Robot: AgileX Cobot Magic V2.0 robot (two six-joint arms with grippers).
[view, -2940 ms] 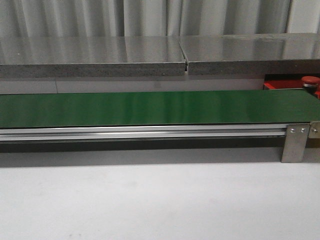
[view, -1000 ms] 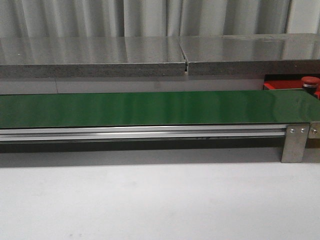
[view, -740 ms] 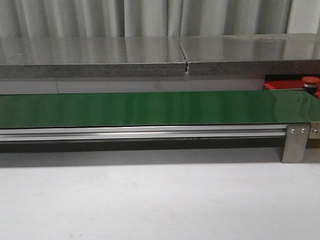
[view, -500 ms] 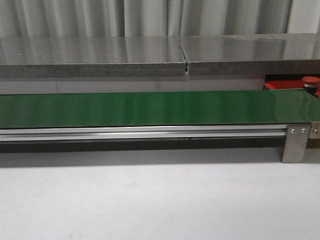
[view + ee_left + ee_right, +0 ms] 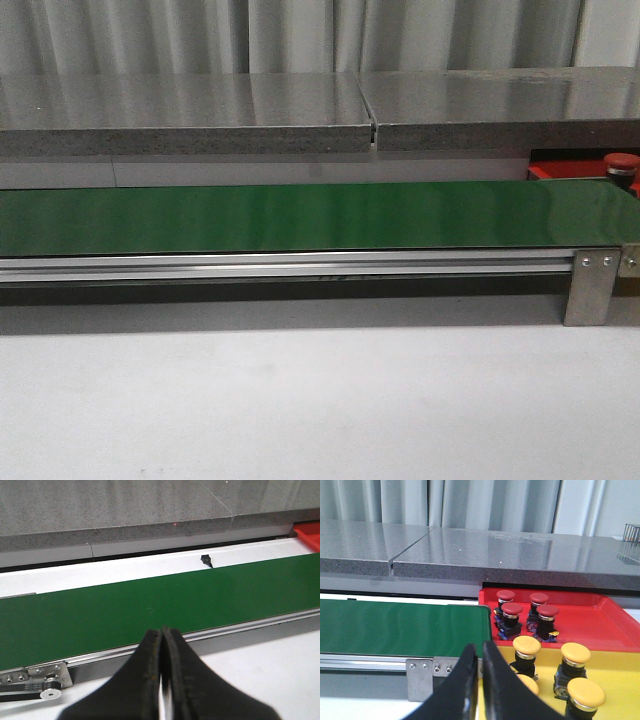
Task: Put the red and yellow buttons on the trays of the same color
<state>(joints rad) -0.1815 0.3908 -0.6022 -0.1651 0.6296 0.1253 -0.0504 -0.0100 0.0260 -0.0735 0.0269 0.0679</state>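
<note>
1. Your left gripper (image 5: 161, 672) has its black fingers pressed together, only a hairline seam between them, and nothing is held. It hangs over the white table (image 5: 260, 665), just short of the near rail of the green belt (image 5: 150, 610).
2. Your right gripper (image 5: 480, 680) is nearly closed: you can see a thin slit between the fingers and nothing in it. It sits by the belt's end bracket (image 5: 422, 672), beside the trays.
3. Just past that gripper in the right wrist view lies the yellow tray (image 5: 615, 667), carrying at least four yellow buttons (image 5: 526, 647); the nearest ones are partly cut off by the frame edge or the fingers.
4. Behind it, touching edge to edge, is the red tray (image 5: 590, 617) with four red buttons (image 5: 512, 611) standing upright in a tight cluster near the belt end.
5. In the front view you see only a corner of the red tray and one red cap at the far right, behind the belt, and no gripper.
6. A small black part (image 5: 205, 560) lies on the white strip beyond the belt, under the grey stone ledge (image 5: 115, 507).
</note>
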